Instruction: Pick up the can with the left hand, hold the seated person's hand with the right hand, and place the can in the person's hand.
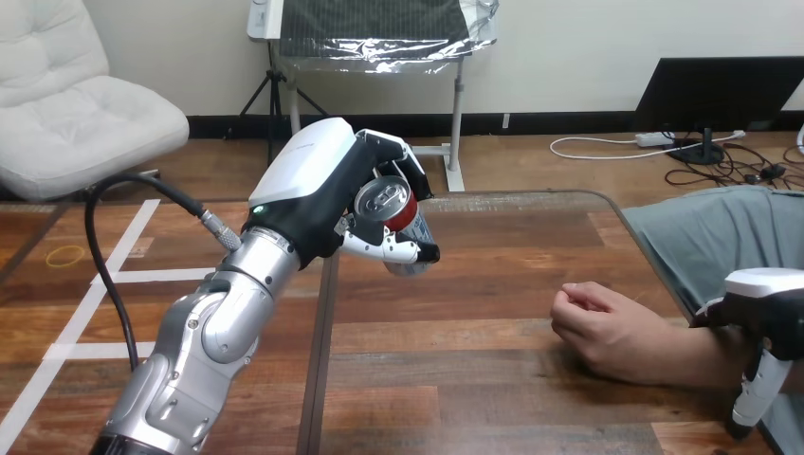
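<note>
Within left hand (313, 185), tilted red-and-silver can (389, 204)

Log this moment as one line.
left hand: shut on can, above table | right hand: at person's forearm, hold unclear | person's hand: on table, empty

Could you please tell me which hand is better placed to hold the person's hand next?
The right hand: it is by the person's forearm, close to the person's hand resting on the wooden table, while the left hand is curled round the red and silver metal can.
</note>
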